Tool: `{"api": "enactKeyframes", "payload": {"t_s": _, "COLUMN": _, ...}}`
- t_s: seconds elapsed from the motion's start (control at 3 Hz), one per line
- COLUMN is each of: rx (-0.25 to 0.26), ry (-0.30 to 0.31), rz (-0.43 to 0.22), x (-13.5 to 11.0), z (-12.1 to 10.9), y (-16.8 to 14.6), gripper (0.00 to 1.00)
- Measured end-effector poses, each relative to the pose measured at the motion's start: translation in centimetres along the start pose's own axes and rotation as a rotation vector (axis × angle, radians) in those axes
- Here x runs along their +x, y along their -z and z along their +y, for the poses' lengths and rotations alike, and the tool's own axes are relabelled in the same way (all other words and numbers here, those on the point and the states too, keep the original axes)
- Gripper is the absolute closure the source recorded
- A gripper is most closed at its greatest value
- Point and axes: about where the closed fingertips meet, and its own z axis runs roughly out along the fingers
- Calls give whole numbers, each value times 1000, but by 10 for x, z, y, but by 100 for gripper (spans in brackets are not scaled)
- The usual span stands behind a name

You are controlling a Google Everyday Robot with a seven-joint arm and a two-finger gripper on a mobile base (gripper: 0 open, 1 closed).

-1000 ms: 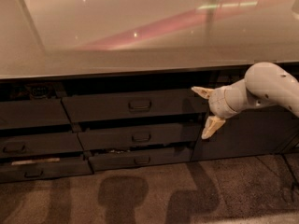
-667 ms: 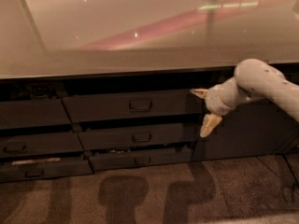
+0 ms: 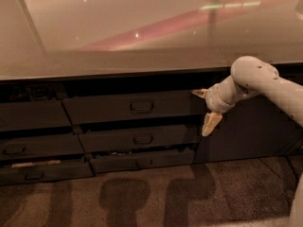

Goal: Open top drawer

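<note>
The top drawer (image 3: pixel 104 109) is the wide dark grey front just under the counter, with a small loop handle (image 3: pixel 141 107) at its centre. A dark gap runs above it. My gripper (image 3: pixel 205 109) hangs at the drawer's right end, open. One pale finger (image 3: pixel 200 92) points left at the front's upper corner and the other points down below it. Neither finger touches the handle, which lies well to the left of them. The white arm (image 3: pixel 255 82) reaches in from the right.
Two shorter drawer fronts (image 3: pixel 137 139) (image 3: pixel 142 161) sit below the top one, each stepped out a little. More drawers (image 3: pixel 28 116) stack at the left. A flat dark cabinet door (image 3: pixel 246 131) is behind the arm. A pale countertop (image 3: pixel 142 41) overhangs all; carpet (image 3: pixel 142 197) lies below.
The arm and gripper have shifted slightly left, closer to the drawer's right end. The fingers stay spread. The drawers have not moved.
</note>
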Motion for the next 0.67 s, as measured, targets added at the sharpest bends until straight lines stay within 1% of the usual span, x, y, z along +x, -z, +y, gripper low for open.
{"api": "enactKeyframes", "payload": {"t_s": 0.33, "rx": 14, "ry": 19, "rz": 5, "x": -7, "z": 8, "y": 6, "gripper": 0}}
{"api": "enactKeyframes", "payload": {"t_s": 0.67, "rx": 60, "ry": 67, "rz": 16, "x": -26, "z": 17, "y": 26, "gripper": 0}}
